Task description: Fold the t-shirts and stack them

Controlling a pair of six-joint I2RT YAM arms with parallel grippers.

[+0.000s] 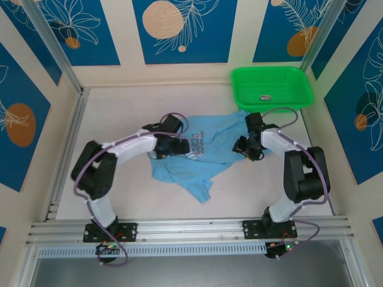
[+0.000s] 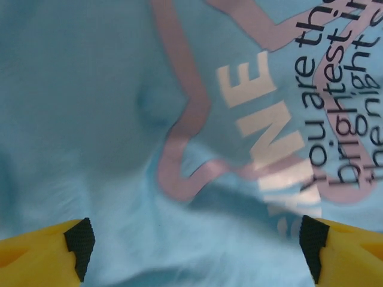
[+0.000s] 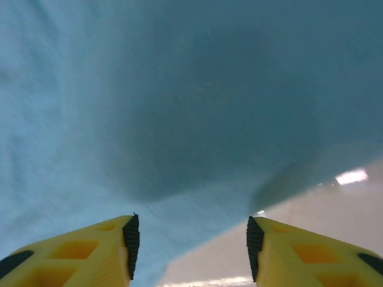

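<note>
A light sky-blue t-shirt (image 1: pixel 203 152) lies crumpled in the middle of the table, its white-and-pink lettering (image 1: pixel 198 143) facing up. My left gripper (image 1: pixel 179 147) hovers low over the shirt's left part; in the left wrist view the gripper (image 2: pixel 196 248) stands open, wide apart above the printed chest (image 2: pixel 251 119). My right gripper (image 1: pixel 246 149) is at the shirt's right edge. In the right wrist view that gripper (image 3: pixel 190 245) is open, with the shirt's hem (image 3: pixel 179 179) just ahead of the yellow fingers (image 3: pixel 90 251) and bare table to the right.
A bright green plastic basket (image 1: pixel 272 88) stands at the back right, holding a small dark object (image 1: pixel 266 97). Pale table surface (image 1: pixel 114 119) surrounds the shirt. An aluminium rail (image 1: pixel 191 228) runs along the near edge.
</note>
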